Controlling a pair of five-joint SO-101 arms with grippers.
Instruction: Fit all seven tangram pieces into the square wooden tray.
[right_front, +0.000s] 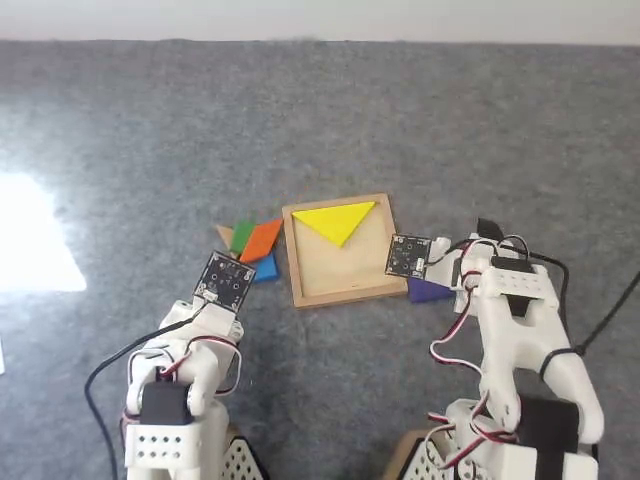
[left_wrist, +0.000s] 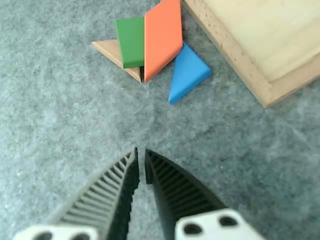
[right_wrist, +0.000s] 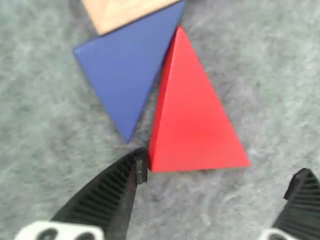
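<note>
**Clerk:** Item one, the container?

**Arms:** Square wooden tray (right_front: 345, 296), flat on the grey cloth (right_front: 150, 150), between my two arms. Contents: one yellow triangle (right_front: 335, 221), long edge along the far rim, tip pointing toward me.

**Clerk:** Loose stock on your left?

**Arms:** Four pieces, clustered just beside the tray's left rim, outside it. Orange parallelogram (left_wrist: 162, 37), lying partly over a green piece (left_wrist: 130, 41). The green piece in turn lies over a tan triangle (left_wrist: 114, 51). Blue triangle (left_wrist: 187, 74), touching the orange one's near end, close to the tray wall.

**Clerk:** And on your right?

**Arms:** Two pieces on the cloth by the tray's near right corner. Dark blue triangle (right_wrist: 125, 70), lying against that corner. Red triangle (right_wrist: 192, 120) beside it, the two meeting only near the red one's tip.

**Clerk:** Left gripper?

**Arms:** My left gripper (left_wrist: 141, 160): fingers brought together, only a sliver between the tips, empty. It hangs over the cloth on the near side of the cluster, apart from every piece.

**Clerk:** Right gripper?

**Arms:** My right gripper (right_wrist: 220, 175): fingers spread wide, empty. It sits low at the red triangle's near edge. One fingertip (right_wrist: 136, 172) is at that triangle's corner, and I cannot tell whether it touches. The other stands off past the opposite corner.
</note>
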